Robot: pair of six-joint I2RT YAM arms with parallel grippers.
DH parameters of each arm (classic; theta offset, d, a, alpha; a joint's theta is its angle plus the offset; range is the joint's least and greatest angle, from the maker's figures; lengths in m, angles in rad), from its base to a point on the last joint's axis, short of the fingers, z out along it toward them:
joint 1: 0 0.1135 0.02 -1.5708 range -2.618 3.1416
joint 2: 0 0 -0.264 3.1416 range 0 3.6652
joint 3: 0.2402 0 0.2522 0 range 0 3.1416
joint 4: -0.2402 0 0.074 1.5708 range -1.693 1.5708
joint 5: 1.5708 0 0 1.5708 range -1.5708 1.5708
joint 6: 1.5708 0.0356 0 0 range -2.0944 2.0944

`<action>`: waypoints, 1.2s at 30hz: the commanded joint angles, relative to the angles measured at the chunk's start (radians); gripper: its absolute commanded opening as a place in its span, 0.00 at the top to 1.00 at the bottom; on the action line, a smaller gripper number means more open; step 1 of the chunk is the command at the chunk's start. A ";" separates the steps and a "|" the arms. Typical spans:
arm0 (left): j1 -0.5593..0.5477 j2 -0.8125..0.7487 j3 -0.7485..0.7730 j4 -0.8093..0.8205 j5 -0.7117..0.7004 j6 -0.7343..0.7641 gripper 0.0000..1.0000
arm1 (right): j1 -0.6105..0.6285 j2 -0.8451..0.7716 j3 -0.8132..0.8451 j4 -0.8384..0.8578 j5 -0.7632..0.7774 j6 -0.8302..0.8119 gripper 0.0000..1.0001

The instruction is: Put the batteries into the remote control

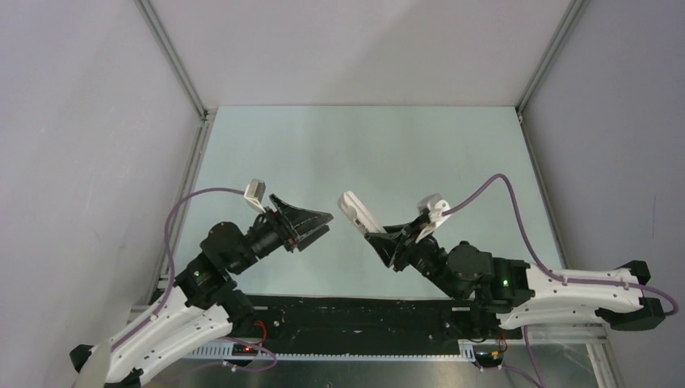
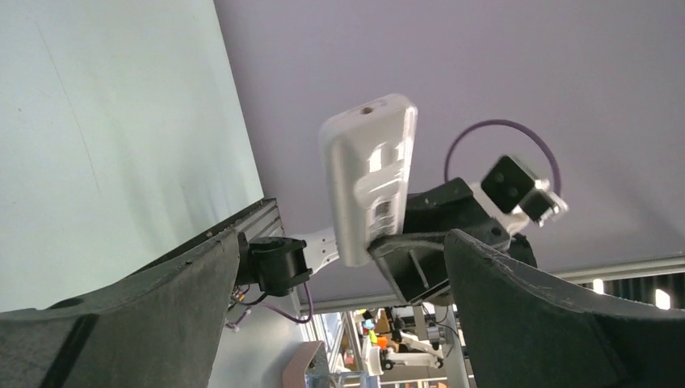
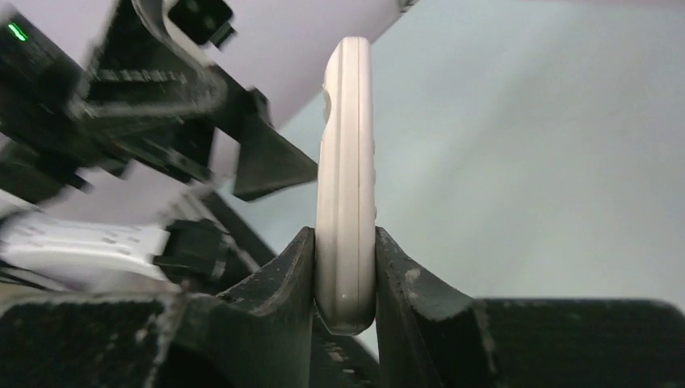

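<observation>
The right gripper (image 3: 345, 250) has its jaws clamped on the lower end of the remote control (image 3: 347, 137). The remote stands edge-on between them, raised above the table (image 1: 363, 145). The left gripper (image 1: 317, 225) faces it, jaws spread wide and holding nothing, with the remote just beyond their tips.

Tabletop (image 1: 363, 145) bare across upper half of top view, so wide room there. Mid-frame is tight: left gripper (image 1: 321, 226), jaws apart, points right at the remote control (image 1: 355, 212), which sticks up-left out of the right gripper (image 1: 383, 236) clamped on its lower end. Only a narrow gap btwn the two. Walls (image 1: 89, 162) close off L, R & top of frame. Purple cables (image 1: 501, 179) arc above both arms. Black base rail (image 1: 355, 319) blocks bottom edge.
</observation>
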 commanded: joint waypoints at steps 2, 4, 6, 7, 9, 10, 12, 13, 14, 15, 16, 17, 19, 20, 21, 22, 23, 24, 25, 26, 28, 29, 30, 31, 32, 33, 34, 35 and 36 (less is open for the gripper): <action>-0.004 0.048 0.112 -0.170 0.014 0.032 0.00 | 0.120 0.121 0.074 -0.013 0.272 -0.622 1.00; -0.003 0.061 0.123 -0.179 0.026 0.021 0.00 | 0.170 0.173 0.075 0.099 0.355 -0.820 1.00; -0.004 0.063 0.131 -0.187 0.027 0.011 0.00 | 0.218 0.219 0.074 0.161 0.415 -0.983 1.00; -0.004 0.061 0.134 -0.188 0.024 0.007 0.00 | 0.228 0.245 0.075 0.184 0.428 -1.027 1.00; -0.004 0.059 0.140 -0.192 0.021 0.003 0.00 | 0.252 0.276 0.075 0.248 0.452 -1.146 1.00; -0.003 0.059 0.142 -0.193 0.020 0.002 0.00 | 0.262 0.287 0.075 0.291 0.457 -1.221 1.00; -0.003 0.065 0.146 -0.195 0.025 0.000 0.00 | 0.287 0.316 0.075 0.359 0.482 -1.335 1.00; -0.003 0.071 0.151 -0.196 0.029 -0.001 0.00 | 0.302 0.338 0.075 0.382 0.490 -1.377 1.00; -0.003 0.074 0.152 -0.198 0.031 -0.003 0.00 | 0.308 0.350 0.075 0.437 0.510 -1.464 1.00; -0.003 0.082 0.154 -0.200 0.036 -0.008 0.00 | 0.318 0.377 0.075 0.464 0.521 -1.555 1.00; -0.004 0.086 0.155 -0.200 0.038 -0.010 0.00 | 0.326 0.389 0.075 0.519 0.542 -1.597 1.00; -0.003 0.091 0.156 -0.201 0.042 -0.015 0.00 | 0.328 0.414 0.075 0.539 0.556 -1.673 1.00; -0.004 0.099 0.160 -0.200 0.046 -0.017 0.00 | 0.332 0.449 0.075 0.582 0.575 -1.757 1.00; -0.004 0.101 0.163 -0.200 0.047 -0.017 0.00 | 0.331 0.458 0.075 0.602 0.587 -1.777 1.00; -0.003 0.102 0.165 -0.200 0.046 -0.016 0.00 | 0.332 0.473 0.075 0.618 0.592 -1.807 1.00; -0.004 0.103 0.169 -0.200 0.047 -0.015 0.00 | 0.334 0.483 0.075 0.620 0.601 -1.816 1.00; -0.004 0.103 0.172 -0.200 0.047 -0.014 0.00 | 0.335 0.486 0.075 0.625 0.605 -1.830 1.00; -0.003 0.101 0.175 -0.200 0.047 -0.014 0.02 | 0.338 0.493 0.074 0.630 0.616 -1.837 1.00; -0.004 0.099 0.176 -0.200 0.047 -0.013 0.05 | 0.339 0.496 0.074 0.641 0.622 -1.852 1.00; -0.003 0.096 0.176 -0.200 0.047 -0.013 0.07 | 0.341 0.502 0.075 0.646 0.631 -1.859 1.00; -0.004 0.091 0.176 -0.200 0.045 -0.013 0.12 | 0.344 0.509 0.074 0.653 0.644 -1.881 1.00; -0.004 0.089 0.175 -0.201 0.043 -0.013 0.15 | 0.346 0.511 0.075 0.649 0.650 -1.883 1.00; -0.004 0.084 0.173 -0.201 0.040 -0.012 0.15 | 0.346 0.516 0.075 0.644 0.652 -1.883 1.00; -0.003 0.082 0.170 -0.201 0.037 -0.010 0.17 | 0.348 0.518 0.075 0.631 0.653 -1.882 1.00; -0.004 0.078 0.168 -0.201 0.036 -0.010 0.18 | 0.350 0.523 0.075 0.624 0.653 -1.878 1.00; -0.003 0.077 0.167 -0.200 0.035 -0.011 0.21 | 0.355 0.524 0.075 0.612 0.653 -1.877 1.00; -0.004 0.075 0.165 -0.200 0.033 -0.012 0.22 | 0.358 0.529 0.075 0.609 0.652 -1.876 1.00; -0.003 0.075 0.166 -0.200 0.034 -0.013 0.25 | 0.364 0.535 0.074 0.604 0.651 -1.877 1.00; -0.004 0.076 0.166 -0.200 0.034 -0.013 0.26 | 0.368 0.538 0.074 0.599 0.651 -1.880 1.00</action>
